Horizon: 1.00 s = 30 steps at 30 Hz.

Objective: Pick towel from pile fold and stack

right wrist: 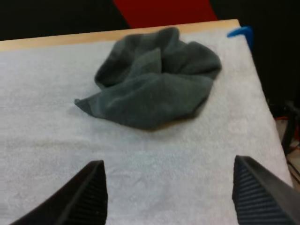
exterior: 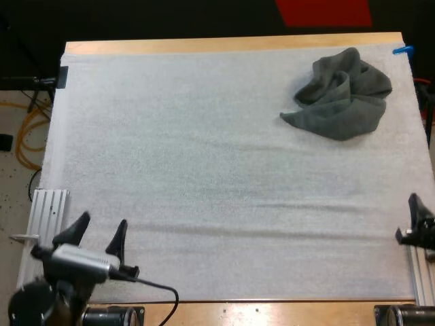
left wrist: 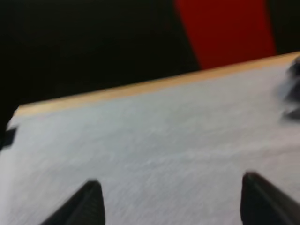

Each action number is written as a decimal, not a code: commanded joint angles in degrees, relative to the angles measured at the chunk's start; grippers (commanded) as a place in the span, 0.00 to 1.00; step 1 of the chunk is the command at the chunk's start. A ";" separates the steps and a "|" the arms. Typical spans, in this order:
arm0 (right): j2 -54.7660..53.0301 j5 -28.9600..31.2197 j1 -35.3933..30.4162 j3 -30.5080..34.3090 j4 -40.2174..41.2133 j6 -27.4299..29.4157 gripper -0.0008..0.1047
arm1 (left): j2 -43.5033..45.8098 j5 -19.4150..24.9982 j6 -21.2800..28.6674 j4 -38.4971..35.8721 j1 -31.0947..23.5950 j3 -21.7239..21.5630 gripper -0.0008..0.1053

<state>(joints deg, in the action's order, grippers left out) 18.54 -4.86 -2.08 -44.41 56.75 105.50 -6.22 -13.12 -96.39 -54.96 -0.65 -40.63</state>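
A crumpled dark grey-green towel point(exterior: 343, 95) lies on the white mat point(exterior: 217, 170) near its far right corner. My left gripper point(exterior: 99, 236) hovers open over the mat's near left corner, far from the towel. At the mat's near right edge my right gripper point(exterior: 416, 221) is open with nothing between its fingers. In the right wrist view the towel point(right wrist: 152, 91) lies ahead of the spread fingers point(right wrist: 89, 194), well clear of them. The left wrist view has its two fingers point(left wrist: 86, 206) apart over bare mat, with a dark edge of the towel point(left wrist: 293, 93) far off.
The wooden table edge point(exterior: 231, 44) runs along the far side of the mat. Metal rails point(exterior: 46, 217) stand at the near left and near right point(exterior: 423, 272) beside the mat. Cables lie on the floor left of the table.
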 commanded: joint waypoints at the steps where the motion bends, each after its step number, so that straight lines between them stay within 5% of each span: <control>1: 2.73 -2.02 0.04 -2.37 0.69 1.67 0.54 | -3.43 -3.56 -0.12 0.36 0.00 -1.83 0.57; 11: 18.54 -11.41 0.74 -14.03 2.78 6.29 0.54 | -19.59 -23.83 -0.12 -1.77 0.00 -10.54 0.57; 17: 26.95 -12.45 4.15 -18.25 2.75 6.84 0.54 | -21.91 -22.89 -0.12 -1.77 0.28 -11.21 0.57; 30: 48.17 3.03 9.68 -18.90 -4.77 6.39 0.54 | -21.91 -20.94 -0.12 -1.77 0.28 -11.21 0.57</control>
<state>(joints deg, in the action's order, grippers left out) 66.45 -2.75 7.52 -62.85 52.99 111.47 -28.29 -34.54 -96.39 -56.84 -0.50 -51.37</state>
